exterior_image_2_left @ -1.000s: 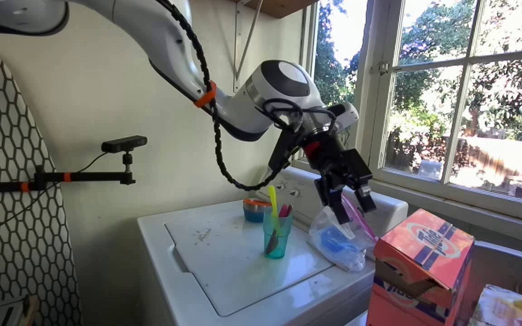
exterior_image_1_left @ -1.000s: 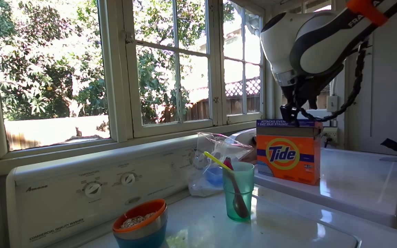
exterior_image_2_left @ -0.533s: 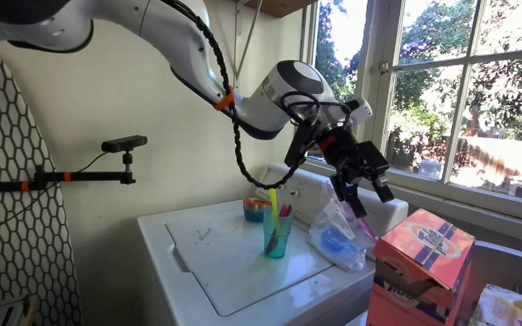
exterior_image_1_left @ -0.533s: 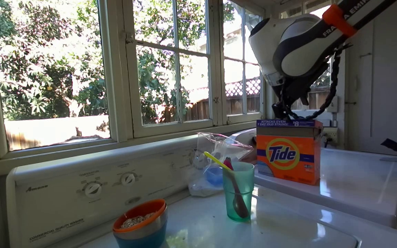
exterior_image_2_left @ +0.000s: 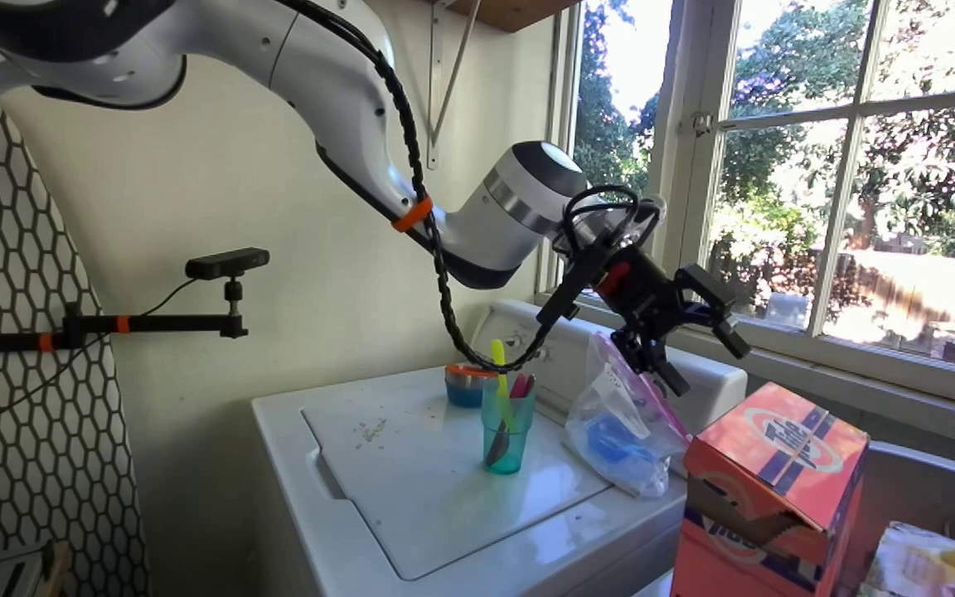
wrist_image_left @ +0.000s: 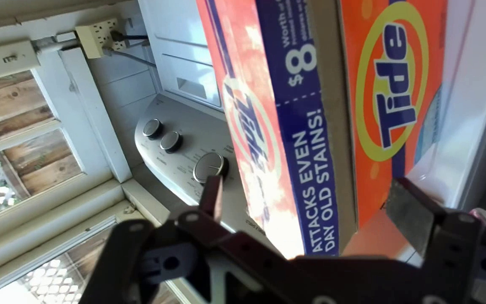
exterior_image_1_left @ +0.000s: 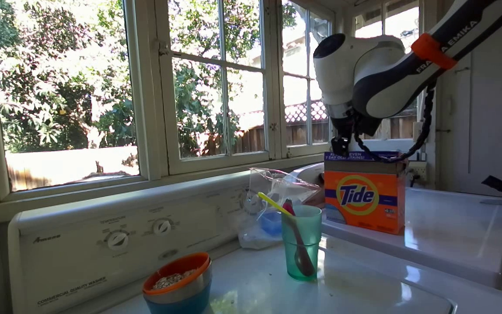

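Note:
My gripper (wrist_image_left: 306,194) is open, with nothing between its fingers. In the wrist view the orange Tide box (wrist_image_left: 243,105) runs down between the two fingertips, apart from them as far as I can tell. In the exterior views the gripper (exterior_image_1_left: 340,146) (exterior_image_2_left: 705,361) hangs near the top of the Tide box (exterior_image_1_left: 364,196) (exterior_image_2_left: 776,439), tilted toward it. The box's torn lid stands slightly raised. A clear zip bag with something blue inside (exterior_image_1_left: 255,233) (exterior_image_2_left: 610,439) lies beside the box, below the gripper.
A green cup (exterior_image_1_left: 301,248) (exterior_image_2_left: 504,439) with spoons stands on the white washer (exterior_image_2_left: 444,514). An orange-rimmed bowl of oats (exterior_image_1_left: 177,288) (exterior_image_2_left: 465,388) sits behind it. A second machine's control panel (wrist_image_left: 179,156) lies beyond the box. A yellow package (exterior_image_2_left: 925,564) lies beside the box.
In an exterior view, the gripper has moved right toward the Tide box, and its fingers have tilted more toward it. The wrist has dropped lower over the last half second. The objects have not moved.

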`<state>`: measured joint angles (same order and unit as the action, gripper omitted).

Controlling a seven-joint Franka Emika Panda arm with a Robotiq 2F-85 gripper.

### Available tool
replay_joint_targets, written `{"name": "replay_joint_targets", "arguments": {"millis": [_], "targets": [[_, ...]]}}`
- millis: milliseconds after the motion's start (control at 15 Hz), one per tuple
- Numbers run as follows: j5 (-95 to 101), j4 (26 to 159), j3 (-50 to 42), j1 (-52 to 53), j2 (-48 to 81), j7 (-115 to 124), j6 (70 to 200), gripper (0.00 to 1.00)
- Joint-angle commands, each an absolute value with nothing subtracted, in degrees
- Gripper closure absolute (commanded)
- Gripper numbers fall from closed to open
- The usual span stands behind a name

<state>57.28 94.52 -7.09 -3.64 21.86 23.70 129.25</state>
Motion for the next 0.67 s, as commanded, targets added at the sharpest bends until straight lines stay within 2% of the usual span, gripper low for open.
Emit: {"name": "replay_joint_targets", "arguments": {"millis": [0,600], "targets": [[59.8,94.6,-8.2,-3.1,23.2,20.0,128.2,0.0],[59.6,92.7,-8.7,-3.2,25.9,17.4,118.7,0.0]]}}
